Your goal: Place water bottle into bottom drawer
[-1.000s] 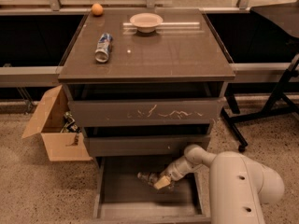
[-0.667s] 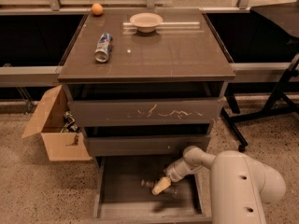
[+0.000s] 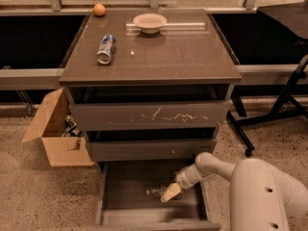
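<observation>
Gripper, fingers open beside the water bottle at 9 o'clock, has sunk into the bottom drawer.

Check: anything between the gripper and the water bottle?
Nothing in the camera view: the gripper, down in the bottom drawer, sits right at the water bottle, no gap showing.
</observation>
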Robot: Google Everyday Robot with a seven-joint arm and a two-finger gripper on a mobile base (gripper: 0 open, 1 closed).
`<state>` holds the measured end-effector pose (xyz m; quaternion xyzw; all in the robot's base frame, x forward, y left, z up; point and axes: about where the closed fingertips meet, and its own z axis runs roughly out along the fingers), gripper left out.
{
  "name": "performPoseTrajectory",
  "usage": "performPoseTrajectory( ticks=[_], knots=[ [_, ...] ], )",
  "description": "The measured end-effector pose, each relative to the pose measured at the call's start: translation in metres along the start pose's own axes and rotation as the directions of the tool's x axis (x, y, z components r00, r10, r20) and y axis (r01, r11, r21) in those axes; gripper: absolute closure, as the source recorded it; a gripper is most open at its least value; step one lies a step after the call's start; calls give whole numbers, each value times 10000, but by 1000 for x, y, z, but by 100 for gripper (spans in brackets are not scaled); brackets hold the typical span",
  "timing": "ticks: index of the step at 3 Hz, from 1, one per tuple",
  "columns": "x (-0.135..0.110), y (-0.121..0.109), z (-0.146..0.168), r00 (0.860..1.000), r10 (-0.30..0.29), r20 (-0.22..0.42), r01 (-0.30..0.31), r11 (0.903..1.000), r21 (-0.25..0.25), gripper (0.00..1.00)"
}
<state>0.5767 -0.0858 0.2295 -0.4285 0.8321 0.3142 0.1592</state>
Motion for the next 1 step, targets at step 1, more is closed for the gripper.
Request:
performPoseTrajectory(
  ticks=[1],
  knots=[
    [6,9,-38,9963,-122,856,128,9999,-70,0]
  ],
)
